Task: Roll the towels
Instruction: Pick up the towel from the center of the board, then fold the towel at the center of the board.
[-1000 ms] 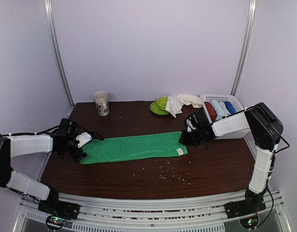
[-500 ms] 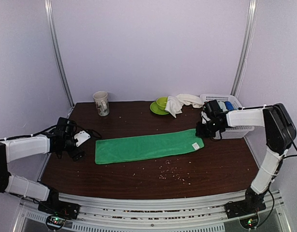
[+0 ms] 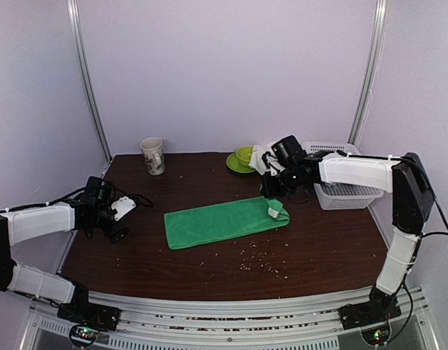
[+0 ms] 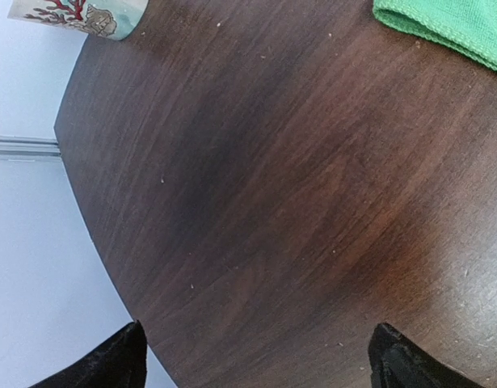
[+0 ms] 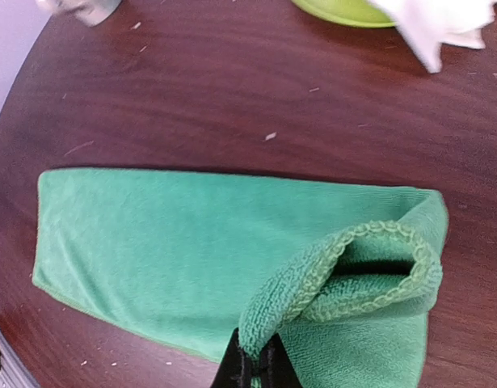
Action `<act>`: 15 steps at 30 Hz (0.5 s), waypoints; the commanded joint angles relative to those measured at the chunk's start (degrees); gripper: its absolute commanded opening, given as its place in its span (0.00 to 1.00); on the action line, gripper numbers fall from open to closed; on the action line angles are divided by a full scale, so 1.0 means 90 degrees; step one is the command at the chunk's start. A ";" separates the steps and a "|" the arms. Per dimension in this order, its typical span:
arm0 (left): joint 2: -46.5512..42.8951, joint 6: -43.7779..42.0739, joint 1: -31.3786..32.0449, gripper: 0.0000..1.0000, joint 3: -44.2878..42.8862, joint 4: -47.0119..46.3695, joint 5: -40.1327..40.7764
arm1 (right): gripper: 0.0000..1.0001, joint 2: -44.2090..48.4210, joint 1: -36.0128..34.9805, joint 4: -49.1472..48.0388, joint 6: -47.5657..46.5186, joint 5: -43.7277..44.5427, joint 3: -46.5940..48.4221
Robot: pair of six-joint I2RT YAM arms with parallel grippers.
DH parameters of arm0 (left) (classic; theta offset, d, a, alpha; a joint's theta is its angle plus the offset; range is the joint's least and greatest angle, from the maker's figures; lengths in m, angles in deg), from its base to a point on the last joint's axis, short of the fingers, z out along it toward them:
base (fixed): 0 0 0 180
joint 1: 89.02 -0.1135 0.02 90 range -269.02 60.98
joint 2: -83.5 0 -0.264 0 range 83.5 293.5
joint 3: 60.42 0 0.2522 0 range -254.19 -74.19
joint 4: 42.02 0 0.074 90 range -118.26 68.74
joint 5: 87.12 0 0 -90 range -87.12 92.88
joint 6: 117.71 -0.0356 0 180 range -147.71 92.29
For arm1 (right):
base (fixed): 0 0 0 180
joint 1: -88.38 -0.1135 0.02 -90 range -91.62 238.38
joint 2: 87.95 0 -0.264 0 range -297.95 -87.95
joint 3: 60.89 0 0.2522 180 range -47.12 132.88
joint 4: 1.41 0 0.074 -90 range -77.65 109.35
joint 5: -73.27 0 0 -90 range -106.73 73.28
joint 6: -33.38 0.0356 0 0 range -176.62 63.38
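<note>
Taking the top view as a clock face with twelve at the far wall, the left claw (image 3: 120, 219) hovers low over the bench (image 3: 318, 240) out at nine o'clock. Its two fingers are spread wide with nothing between them. In its own wrist view the dark fingertips (image 4: 111, 364) frame only bare brown wood. A painted mug (image 3: 153, 155) stands upright at eleven o'clock, near the far left corner and well apart from everything else.

The green towel (image 3: 220, 221) lies flat near the middle of the bench, its long side running from about eight o'clock up toward two. Its left end is clear of the left claw. Its right end is lifted and curled back over itself, forming a soft open loop with the stitched hem showing. A small pale patch on that folded corner may be a label. Pale crumbs (image 3: 256, 259) are scattered at six o'clock of the towel.

The right claw (image 3: 271, 188) reaches in from three o'clock, and its fingers are pinched tight on that turned-over green edge. At twelve to one o'clock a green dish (image 3: 242, 157) sits by the back edge, with the cream-white towel (image 3: 271, 154) draped in a heap against it. A white plastic basket (image 3: 344, 193) stands at two o'clock, partly behind the right arm.
</note>
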 commanded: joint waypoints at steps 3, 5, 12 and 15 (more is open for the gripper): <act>-0.0154 0.0180 -0.0039 0.98 -0.0152 0.0025 -0.0122 | 0.00 -0.1001 -0.0893 -0.0218 0.0451 -0.0312 0.1018; -0.0161 0.0195 -0.0040 0.98 -0.0123 -0.0006 -0.0126 | 0.00 -0.1313 -0.1123 -0.0245 0.0515 -0.0306 0.1366; -0.0134 0.0267 -0.0044 0.98 -0.0060 -0.0079 -0.0220 | 0.00 -0.2097 -0.1515 -0.0399 0.0766 -0.0406 0.2254; -0.0138 0.0256 -0.0039 0.98 -0.0035 -0.0110 -0.0211 | 0.00 -0.2391 -0.1645 -0.0331 0.0797 -0.0450 0.2599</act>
